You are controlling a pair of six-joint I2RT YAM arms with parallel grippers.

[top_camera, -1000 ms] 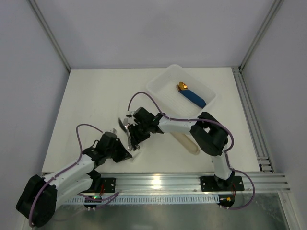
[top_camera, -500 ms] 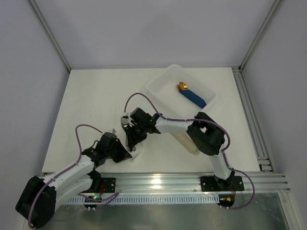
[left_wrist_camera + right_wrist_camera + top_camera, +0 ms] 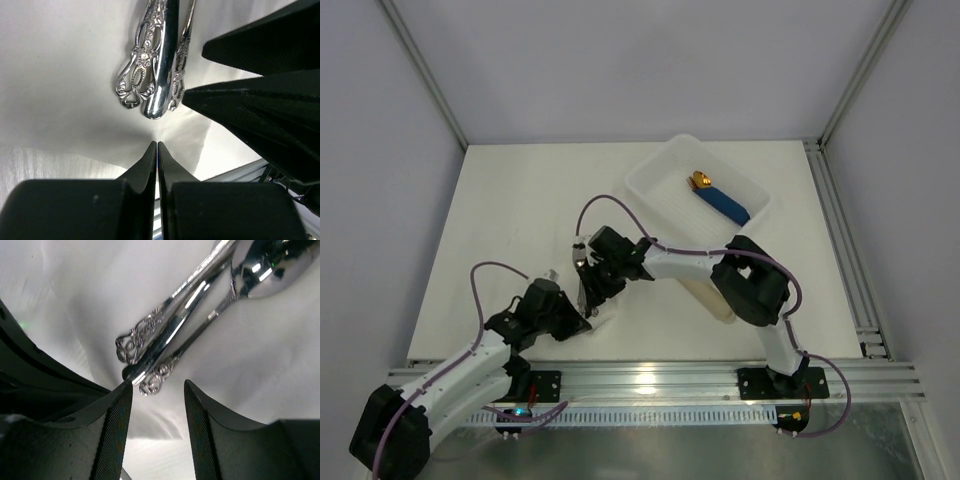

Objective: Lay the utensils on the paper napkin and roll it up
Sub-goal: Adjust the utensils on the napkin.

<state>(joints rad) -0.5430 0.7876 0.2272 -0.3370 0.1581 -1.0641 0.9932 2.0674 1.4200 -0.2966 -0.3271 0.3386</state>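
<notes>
The left pincer (image 3: pixel 157 150) is clenched, its tips pressed together at a crease in the paper napkin (image 3: pixel 60 75); whether paper is nipped between them cannot be told. The right pincer (image 3: pixel 157 407) stands partly spread, grasping nothing, its fingers (image 3: pixel 117 430) just beside the ornate handle ends of the utensils (image 3: pixel 155 65), which lie bunched together on the napkin. Their far ends are cut off in the left wrist view. From above, both arms hide most of the napkin on the bench (image 3: pixel 510 210); a white tray (image 3: pixel 650 160) sits beyond the napkin
</notes>
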